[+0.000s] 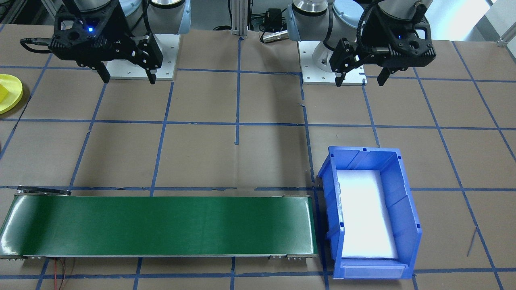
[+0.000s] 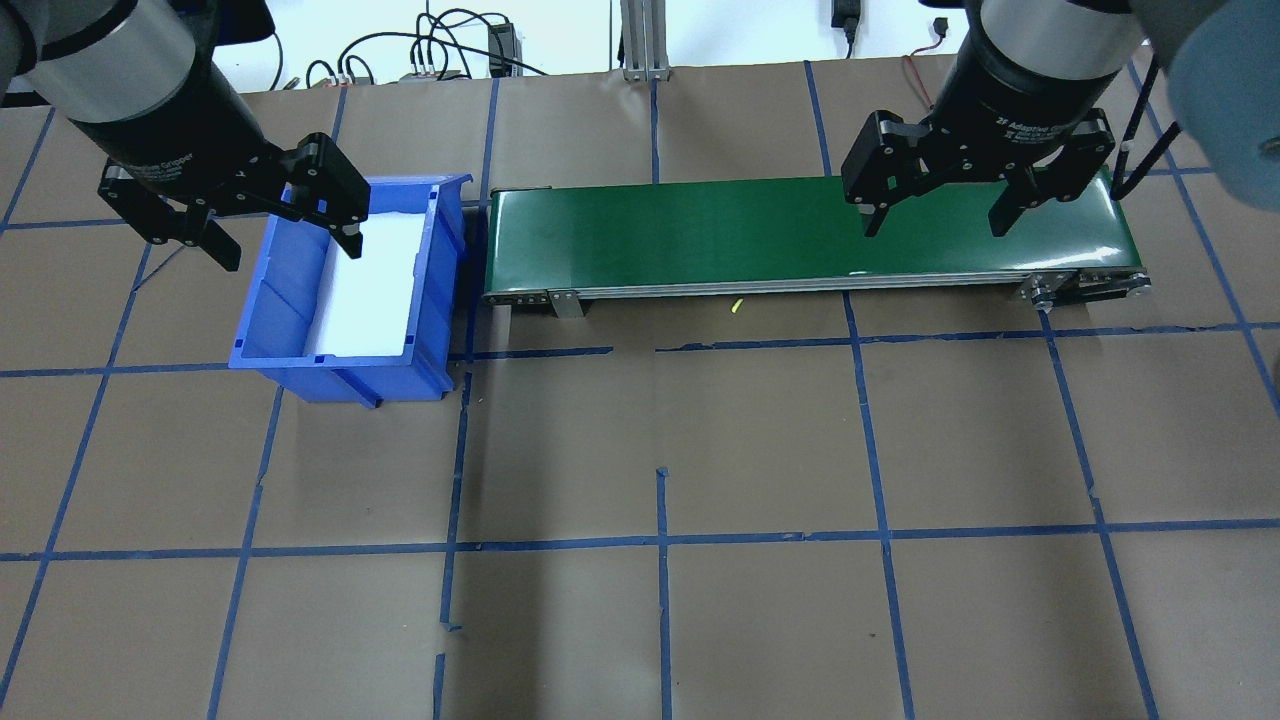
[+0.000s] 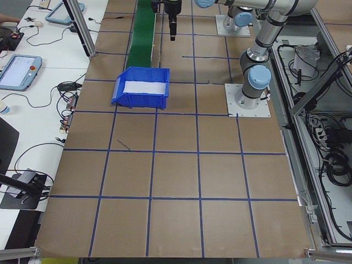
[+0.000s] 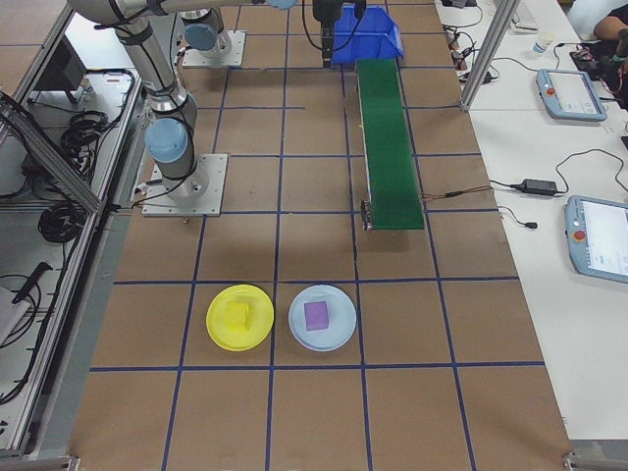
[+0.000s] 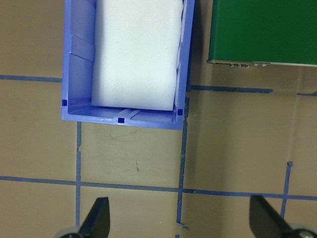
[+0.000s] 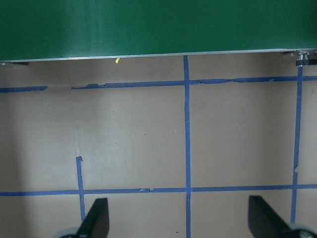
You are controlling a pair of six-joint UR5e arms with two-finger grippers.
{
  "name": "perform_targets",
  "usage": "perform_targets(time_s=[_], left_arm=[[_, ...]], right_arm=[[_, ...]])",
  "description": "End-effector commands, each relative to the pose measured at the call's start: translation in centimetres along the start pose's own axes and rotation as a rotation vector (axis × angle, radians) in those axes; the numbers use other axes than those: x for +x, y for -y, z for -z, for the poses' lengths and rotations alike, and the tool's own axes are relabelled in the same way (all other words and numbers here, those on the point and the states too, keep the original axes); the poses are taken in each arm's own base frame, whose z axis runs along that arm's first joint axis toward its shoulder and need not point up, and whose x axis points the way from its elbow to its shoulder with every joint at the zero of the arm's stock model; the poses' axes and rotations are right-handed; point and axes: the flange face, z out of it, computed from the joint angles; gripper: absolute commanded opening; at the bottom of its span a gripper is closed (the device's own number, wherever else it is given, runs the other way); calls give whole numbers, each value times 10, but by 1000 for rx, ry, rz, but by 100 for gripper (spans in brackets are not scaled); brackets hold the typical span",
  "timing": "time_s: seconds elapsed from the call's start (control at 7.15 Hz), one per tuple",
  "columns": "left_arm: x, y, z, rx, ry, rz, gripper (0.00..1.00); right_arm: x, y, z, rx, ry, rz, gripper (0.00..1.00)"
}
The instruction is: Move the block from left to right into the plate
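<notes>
Left gripper (image 2: 283,237): spread wide, fingers well apart, holding nothing, touching nothing; hangs above the bare table just on the robot's side of the blue bin (image 2: 440,262), both fingertips over brown paper, outside the bin. Seen from its wrist camera: 2 dark fingertips (image 5: 96,218) at the bottom corners, bare brown paper between them, bin ahead and slightly left, end of the green conveyor belt (image 5: 262,29) ahead to the right.

Right gripper (image 2: 938,222): likewise fully spread and empty, suspended over the bare table just off the near edge of the belt's right-hand stretch. From its wrist camera: 2 fingertips (image 6: 94,218) low in view, blue tape grid between, belt edge across the top, 1 tiny yellow scrap (image 6: 117,60) just below that edge.

Yellow plate (image 4: 239,317): well off to the right gripper's right, past the belt's end, far from both grippers; 1 yellow block (image 4: 236,314) lying in it. Just beside it, farther from the robot, 1 pale blue plate (image 4: 322,318) carrying 1 purple block (image 4: 316,314).

Count: 2 grippers, 2 plates, 2 blocks, 1 bin, 1 belt.
</notes>
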Motion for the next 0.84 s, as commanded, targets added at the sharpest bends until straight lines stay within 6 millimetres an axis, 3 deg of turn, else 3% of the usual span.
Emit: perform_targets(time_s=[0.0, 0.7], left_arm=[[4, -4, -1, -9, -18, -17, 100], [-1, -5, -1, -9, 36, -21, 100]], right_arm=[[1, 27, 9, 22, -1, -5, 100], [6, 26, 0, 5, -35, -10, 100]])
